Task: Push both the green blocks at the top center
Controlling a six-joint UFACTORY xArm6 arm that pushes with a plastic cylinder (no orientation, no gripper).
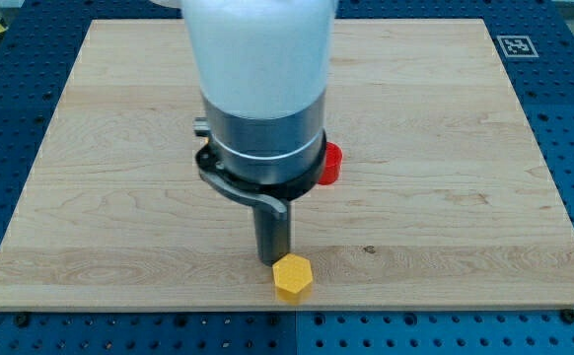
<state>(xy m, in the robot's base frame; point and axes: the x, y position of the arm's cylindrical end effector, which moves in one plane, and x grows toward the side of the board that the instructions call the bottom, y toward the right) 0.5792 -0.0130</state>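
Near the view's bottom centre, on the pale wooden board (445, 118), my tip (272, 261) sits just above and slightly left of a yellow hexagonal block (293, 277); rod end and block look to be touching or very nearly so, contact cannot be confirmed. Rod is short, dark, upright, hanging from a grey metal collar under the arm's white housing (259, 49), which fills the upper centre of the view and hides a large patch of board behind it. Red block (329, 164) peeks out from behind the collar on the view's right side, roughly mid-board; only part of it visible, shape looks rounded, possibly cylindrical, cannot tell for sure. It stands well apart from the yellow block and from my tip. Green blocks: none visible anywhere on the exposed board; whether they lie hidden behind the arm cannot be told. Top centre of the board mostly covered by the housing. No claw on this arm, only the rod, so no apart-or-together state to record. Blue perforated table (573, 118) surrounds the board on all sides. Small black-and-white marker tag (516, 45) sits just off the board's top right corner.
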